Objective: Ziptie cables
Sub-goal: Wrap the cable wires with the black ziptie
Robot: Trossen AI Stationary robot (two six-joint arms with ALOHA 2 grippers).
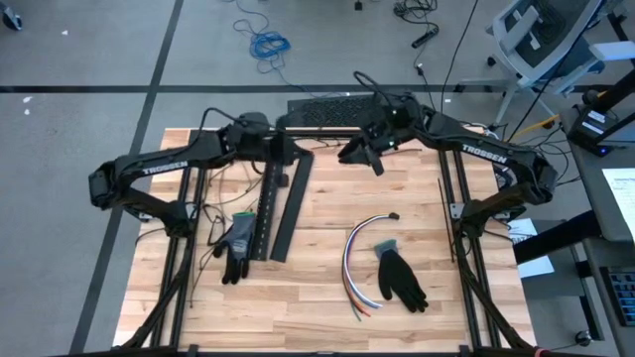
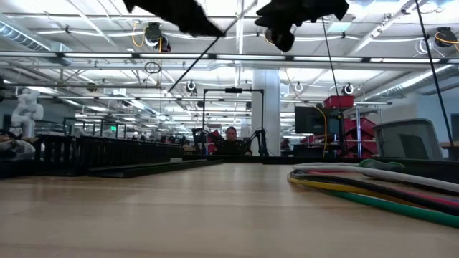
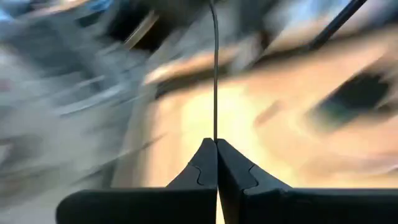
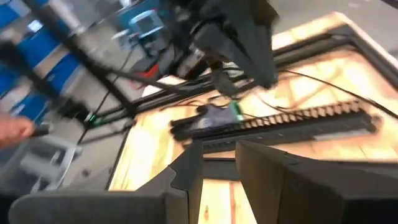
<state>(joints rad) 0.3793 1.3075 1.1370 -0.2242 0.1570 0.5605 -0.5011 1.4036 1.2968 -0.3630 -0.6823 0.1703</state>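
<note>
On pale wood planks, thin curved cables (image 1: 354,260) lie loose; left claw (image 3: 216,144) pinches a thin black strand (image 3: 214,68).

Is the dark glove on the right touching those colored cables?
Not touching, as far as the high view shows: the dark glove lies beside the cables, and its cuff sits clear of the curved bundle with bare wood between them.

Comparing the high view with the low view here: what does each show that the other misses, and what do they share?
Only the high view shows the two gloves whole, one by the black slotted strip and one beside the cables, plus both arms raised at the far edge. Only the low view shows the room behind, with a seated person. Both show the cables and the wooden table.
</note>
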